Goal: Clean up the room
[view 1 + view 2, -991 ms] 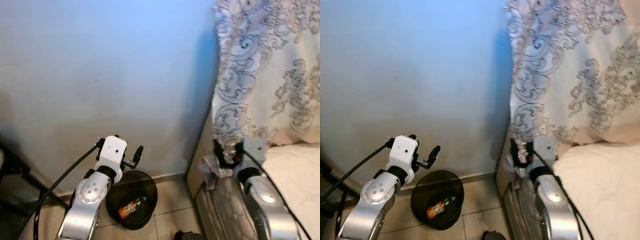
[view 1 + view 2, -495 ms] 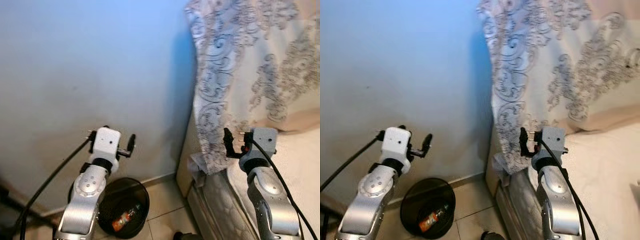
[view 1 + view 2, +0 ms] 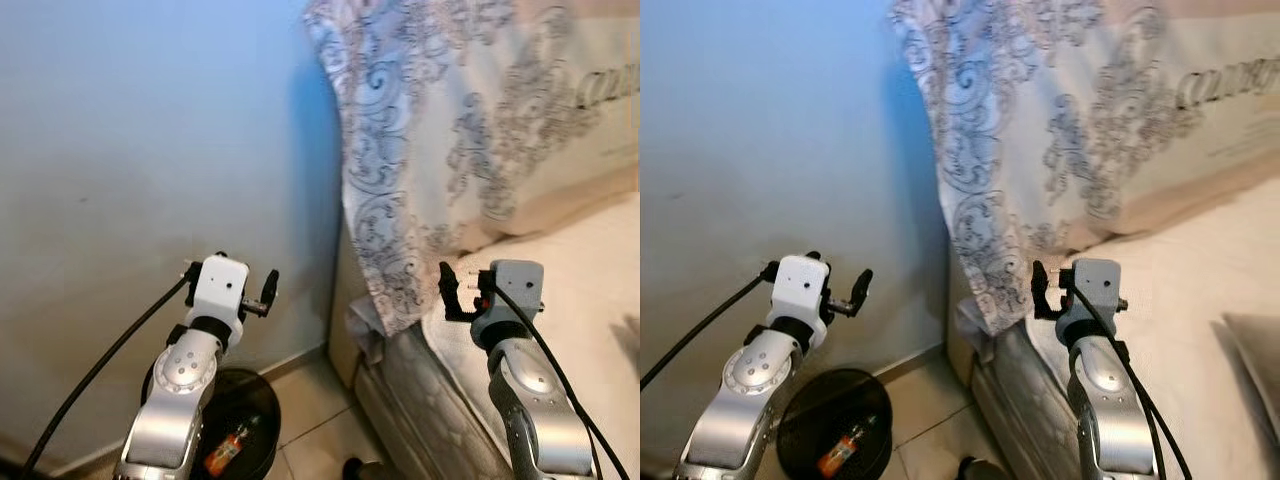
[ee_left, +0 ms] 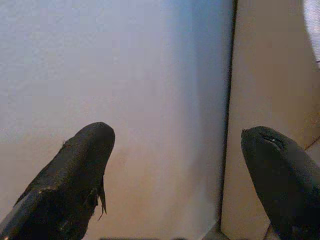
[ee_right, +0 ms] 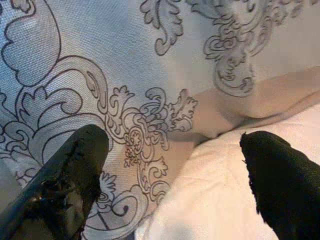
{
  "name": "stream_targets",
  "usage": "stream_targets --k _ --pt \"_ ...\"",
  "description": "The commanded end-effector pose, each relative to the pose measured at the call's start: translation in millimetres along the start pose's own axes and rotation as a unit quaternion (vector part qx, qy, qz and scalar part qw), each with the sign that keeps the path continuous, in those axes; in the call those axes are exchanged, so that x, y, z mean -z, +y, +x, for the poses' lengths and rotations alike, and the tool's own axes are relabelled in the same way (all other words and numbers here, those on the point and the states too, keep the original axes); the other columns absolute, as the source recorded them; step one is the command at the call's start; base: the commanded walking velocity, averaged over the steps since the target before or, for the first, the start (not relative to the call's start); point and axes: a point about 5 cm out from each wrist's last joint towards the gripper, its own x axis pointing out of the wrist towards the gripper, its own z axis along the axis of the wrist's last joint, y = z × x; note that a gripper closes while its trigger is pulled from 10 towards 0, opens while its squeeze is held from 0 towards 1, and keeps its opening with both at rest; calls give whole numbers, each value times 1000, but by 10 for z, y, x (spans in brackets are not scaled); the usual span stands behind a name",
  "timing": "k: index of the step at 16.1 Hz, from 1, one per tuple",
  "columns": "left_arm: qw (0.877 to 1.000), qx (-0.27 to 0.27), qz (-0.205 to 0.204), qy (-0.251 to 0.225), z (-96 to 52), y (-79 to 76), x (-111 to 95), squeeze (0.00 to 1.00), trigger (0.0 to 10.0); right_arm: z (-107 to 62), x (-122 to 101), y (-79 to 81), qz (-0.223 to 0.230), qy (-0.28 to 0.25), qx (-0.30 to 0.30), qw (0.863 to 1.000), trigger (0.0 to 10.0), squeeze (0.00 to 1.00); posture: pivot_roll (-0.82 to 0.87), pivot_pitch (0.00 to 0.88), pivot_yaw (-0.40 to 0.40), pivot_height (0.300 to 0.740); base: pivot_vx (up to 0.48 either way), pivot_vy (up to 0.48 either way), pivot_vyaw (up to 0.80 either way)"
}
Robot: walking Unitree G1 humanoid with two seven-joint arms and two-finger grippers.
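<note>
Both pincers are hanging spread and empty: right pincer drawing away from the patterned cloth draped over the bed's end, left pincer above the bin.

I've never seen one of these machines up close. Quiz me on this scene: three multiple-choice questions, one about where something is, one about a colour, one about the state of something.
1. Where is the bin?
A. on the bed
B. on the floor by the wall, below the left arm
C. on a shelf

2. What colour is the bin?
A. black
B. white
C. red

3. How do both pincers stand?
A. shut on cloth
B. holding a bottle
C. open, holding nothing

Answers:
1 B: the bin sits on the tiles under the left pincer.
2 A: its rim and wall are black.
3 C: the wrist views show the fingers apart and empty on the left, and likewise on the right pincer.
</note>
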Motion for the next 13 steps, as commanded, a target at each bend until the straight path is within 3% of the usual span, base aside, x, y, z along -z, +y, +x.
stream_targets --k 1,7,13 --pt "1000 -4 -2 3 -10 35 12 0 10000 0 -14 -30 3 0 10 1000 10000 1000 -9 0 24 740 0 0 -750" --pt "1000 -7 -21 12 -58 -19 105 0 10000 -59 -19 -56 4 -18 21 1000 10000 1000 -19 0 37 740 0 0 -749" --pt "999 -21 -24 -13 14 51 13 0 10000 -35 -13 105 14 -21 7 1000 10000 1000 18 0 13 740 0 0 -747"
